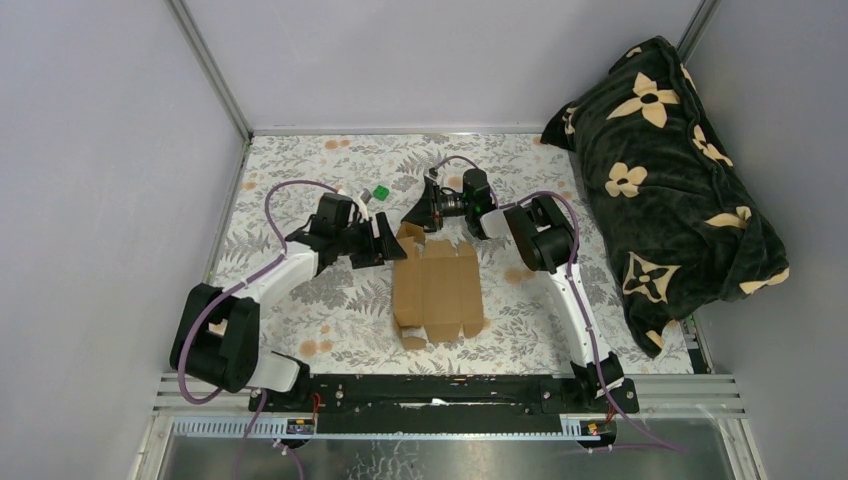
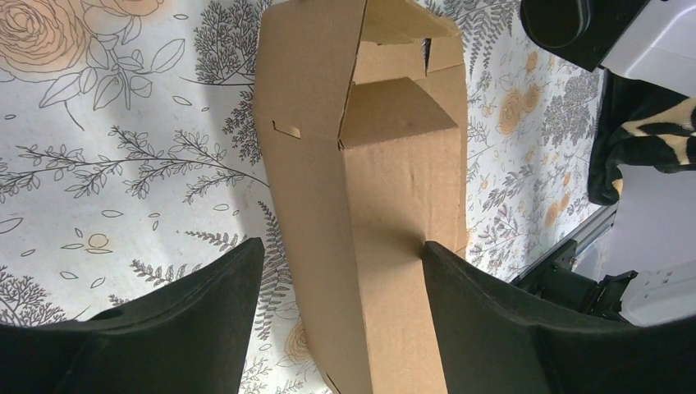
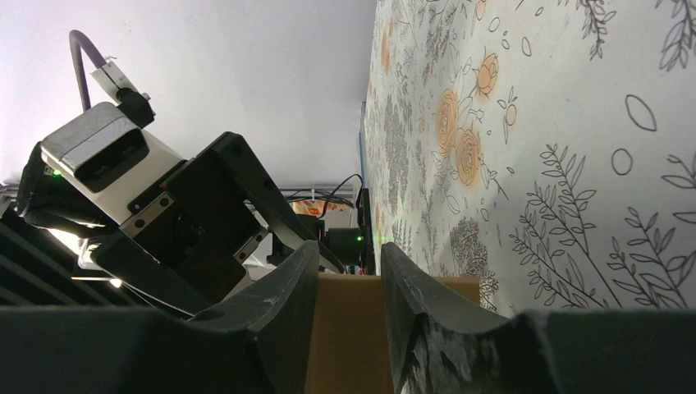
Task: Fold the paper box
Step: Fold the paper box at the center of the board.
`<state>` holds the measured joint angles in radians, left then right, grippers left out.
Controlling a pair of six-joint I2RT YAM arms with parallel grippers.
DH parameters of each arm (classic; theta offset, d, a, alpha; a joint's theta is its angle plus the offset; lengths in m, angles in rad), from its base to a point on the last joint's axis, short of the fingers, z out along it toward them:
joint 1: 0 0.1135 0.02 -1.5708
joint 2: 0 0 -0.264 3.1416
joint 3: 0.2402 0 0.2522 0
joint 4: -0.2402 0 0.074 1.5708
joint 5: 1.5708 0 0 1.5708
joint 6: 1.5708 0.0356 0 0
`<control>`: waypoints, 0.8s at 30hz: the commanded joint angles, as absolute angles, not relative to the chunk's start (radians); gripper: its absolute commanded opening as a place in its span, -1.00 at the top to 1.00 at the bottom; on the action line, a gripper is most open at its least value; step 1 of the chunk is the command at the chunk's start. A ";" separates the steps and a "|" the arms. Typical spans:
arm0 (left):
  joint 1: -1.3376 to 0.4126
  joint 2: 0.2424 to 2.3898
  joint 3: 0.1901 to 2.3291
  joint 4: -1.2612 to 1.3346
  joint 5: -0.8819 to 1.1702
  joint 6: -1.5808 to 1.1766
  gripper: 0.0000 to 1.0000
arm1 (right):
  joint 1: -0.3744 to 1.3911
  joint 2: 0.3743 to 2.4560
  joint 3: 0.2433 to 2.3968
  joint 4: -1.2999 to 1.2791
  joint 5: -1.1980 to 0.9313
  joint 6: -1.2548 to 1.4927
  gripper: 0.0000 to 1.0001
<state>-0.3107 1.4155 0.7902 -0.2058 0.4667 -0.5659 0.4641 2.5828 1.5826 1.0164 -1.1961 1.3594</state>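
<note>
Paper box (image 1: 437,290): wrist views alone show left hand (image 2: 341,250) spread astride it, right hand (image 3: 349,256) part open over it.

— What colour was the paper box (image 1: 437,290)?
— Plain brown, unprinted. The bench (image 1: 340,330) under it was white, patterned with grey ferns and orange flowers.
— And the tiny cube (image 1: 380,193)?
— Bright green. The cushion (image 1: 670,170) was near-black green with cream flowers.
— The arms (image 1: 285,268)?
— White and black, with purple cables (image 1: 267,205) and black jaws. The walls (image 1: 100,150) were pale grey.
</note>
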 commanded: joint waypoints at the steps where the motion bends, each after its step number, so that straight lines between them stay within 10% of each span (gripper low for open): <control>1: -0.299 1.370 0.806 -0.226 0.451 -0.551 -0.55 | 0.465 2.506 1.605 1.048 -1.225 1.347 0.17; 24: -0.298 1.340 0.786 -0.229 0.462 -0.564 -0.56 | 0.470 2.401 1.429 1.037 -1.215 1.265 0.18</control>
